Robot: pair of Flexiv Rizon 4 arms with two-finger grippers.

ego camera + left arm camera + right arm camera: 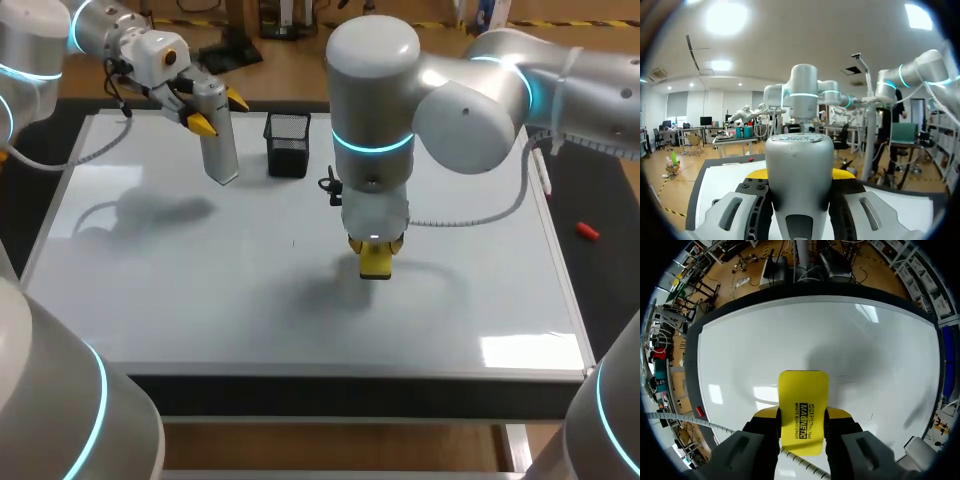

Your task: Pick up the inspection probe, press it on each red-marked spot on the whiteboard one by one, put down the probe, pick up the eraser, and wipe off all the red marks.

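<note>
My left gripper (215, 112) is shut on the inspection probe (220, 150), a grey metal cylinder held over the far left of the whiteboard (200, 290); its shadow falls apart to the left. In the left wrist view the probe (799, 170) stands between the yellow tips. My right gripper (375, 243) points down at the board's middle, shut on the yellow eraser (375, 263). In the right wrist view the eraser (803, 407) sticks out ahead of the fingers over the whiteboard (740, 350). I cannot tell whether it touches. No red marks show, only faint dark specks (842, 377).
A black mesh pen holder (287, 143) stands at the board's far edge, just right of the probe. A marker (541, 172) lies along the board's right edge. A small red cap (587, 231) lies on the dark table beyond it.
</note>
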